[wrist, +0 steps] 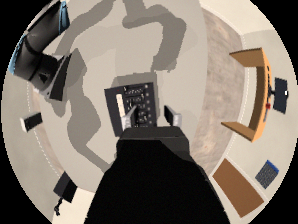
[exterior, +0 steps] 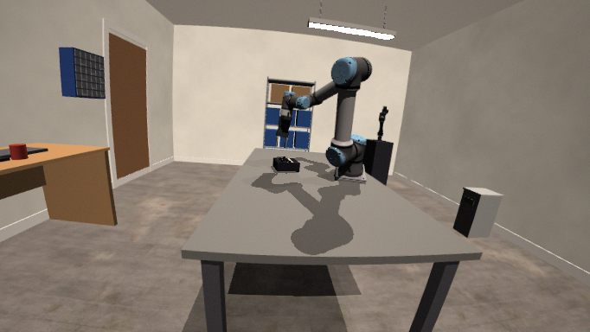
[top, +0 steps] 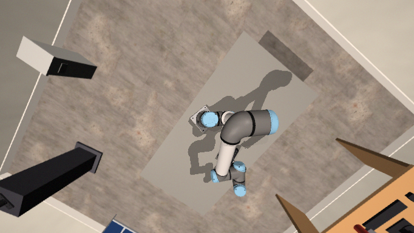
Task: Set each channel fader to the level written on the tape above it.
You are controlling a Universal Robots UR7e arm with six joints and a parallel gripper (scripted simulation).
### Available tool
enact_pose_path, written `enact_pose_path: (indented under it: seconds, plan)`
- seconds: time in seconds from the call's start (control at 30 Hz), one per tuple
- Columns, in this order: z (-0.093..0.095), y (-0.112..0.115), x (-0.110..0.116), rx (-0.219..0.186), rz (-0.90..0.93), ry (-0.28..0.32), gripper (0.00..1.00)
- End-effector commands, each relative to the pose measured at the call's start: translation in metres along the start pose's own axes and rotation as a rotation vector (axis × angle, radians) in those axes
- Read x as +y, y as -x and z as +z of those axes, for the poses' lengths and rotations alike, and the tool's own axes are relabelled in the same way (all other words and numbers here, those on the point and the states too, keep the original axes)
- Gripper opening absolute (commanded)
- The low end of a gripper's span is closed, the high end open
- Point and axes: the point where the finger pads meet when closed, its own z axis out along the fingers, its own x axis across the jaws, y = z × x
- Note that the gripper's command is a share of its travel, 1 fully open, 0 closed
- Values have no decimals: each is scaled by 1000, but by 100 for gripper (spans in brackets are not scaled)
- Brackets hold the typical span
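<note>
Grey counter: gripper open, empty, high above lighting desk; a sloppy descent could bump the master fader.

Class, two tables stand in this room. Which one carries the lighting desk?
The grey table in the middle, which also bears the robot arm. The lighting desk sits there; the orange table by the left wall holds a red cup.

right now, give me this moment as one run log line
gripper: open, empty | position: hanging above lighting desk, no contact | desk: on table, standing | faders: levels unreadable
</note>
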Motion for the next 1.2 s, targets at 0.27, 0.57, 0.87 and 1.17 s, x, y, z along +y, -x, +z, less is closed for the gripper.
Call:
enact_pose_path:
  seconds: [0.27, 0.57, 0.87, 1.17]
  plan:
    - [12, -8, 1, 44, -530, 0, 100]
    - [20, -13, 3, 65, -833, 12, 100]
    - [28, -21, 7, 86, -1167, 32, 100]
    - [33, -27, 10, 98, -1370, 48, 100]
